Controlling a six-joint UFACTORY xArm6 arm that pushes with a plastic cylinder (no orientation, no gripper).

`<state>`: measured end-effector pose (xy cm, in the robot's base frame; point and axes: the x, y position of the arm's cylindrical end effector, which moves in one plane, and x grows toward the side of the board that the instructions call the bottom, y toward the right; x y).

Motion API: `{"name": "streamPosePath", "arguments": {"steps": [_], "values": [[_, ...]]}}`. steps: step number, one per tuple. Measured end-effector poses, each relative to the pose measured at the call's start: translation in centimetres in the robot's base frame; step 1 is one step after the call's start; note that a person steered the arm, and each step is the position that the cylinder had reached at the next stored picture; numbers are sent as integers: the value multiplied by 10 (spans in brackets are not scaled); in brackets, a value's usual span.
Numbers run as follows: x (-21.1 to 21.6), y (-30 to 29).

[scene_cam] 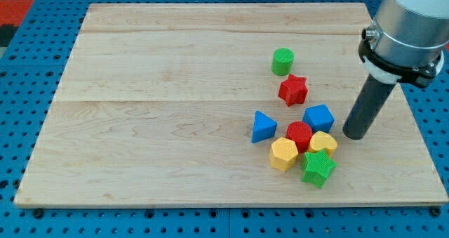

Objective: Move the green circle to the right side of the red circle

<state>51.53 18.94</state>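
Observation:
The green circle [283, 61] stands alone toward the view's upper right of the wooden board [140, 126]. The red circle [299, 135] sits lower, inside a cluster of blocks. My tip [355, 134] rests on the board to the right of the cluster, level with the red circle and just right of the blue cube [319, 118]. It touches no block that I can see. The green circle is well above and left of my tip.
A red star [293, 90] lies below the green circle. Around the red circle are a blue triangle [262, 127], a yellow hexagon [283, 154], a yellow block [323, 143] and a green star [318, 168]. The board's right edge is near my tip.

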Motion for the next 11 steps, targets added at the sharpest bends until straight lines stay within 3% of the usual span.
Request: {"name": "streamPosePath", "arguments": {"steps": [6, 11], "values": [[-3, -97], [-54, -213]]}}
